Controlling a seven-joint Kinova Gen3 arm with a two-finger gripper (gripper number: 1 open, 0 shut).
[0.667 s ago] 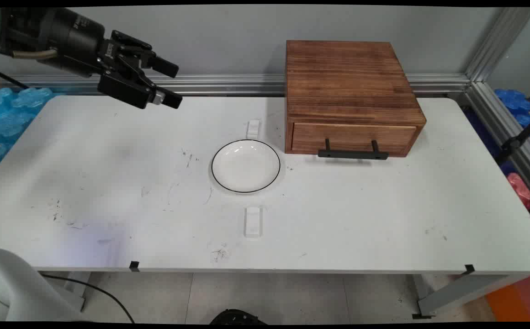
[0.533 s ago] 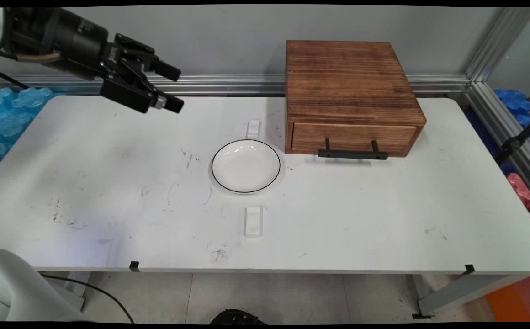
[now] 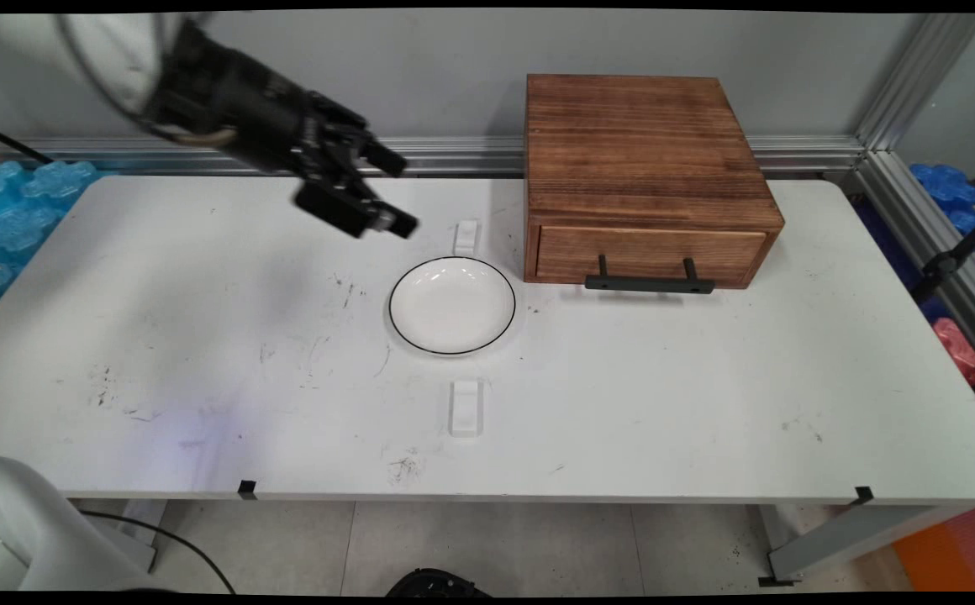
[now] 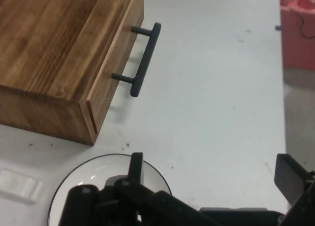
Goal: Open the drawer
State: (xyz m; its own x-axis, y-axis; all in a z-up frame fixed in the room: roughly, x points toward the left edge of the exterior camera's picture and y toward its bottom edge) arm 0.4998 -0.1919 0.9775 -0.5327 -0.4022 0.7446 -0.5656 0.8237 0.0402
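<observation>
- Gripper [image 3: 399,193]: black, two fingers spread wide, holding nothing, raised above the table's far left-centre.
- Plate [image 3: 452,304]: white, black-rimmed, empty; nearest item, lying just below and right of the fingertips [image 4: 136,166].
- Table [image 3: 706,378]: white, scuffed.
- Wooden drawer box [image 3: 643,168]: right of the plate, drawer shut, black bar handle [image 3: 649,284] facing forward.
- Grey wall [image 3: 437,67]: behind the table.

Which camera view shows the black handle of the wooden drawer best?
The hand view: the handle is large there, with both posts clear against the white table. The main view shows the handle whole but smaller, at the wooden box's front.
</observation>
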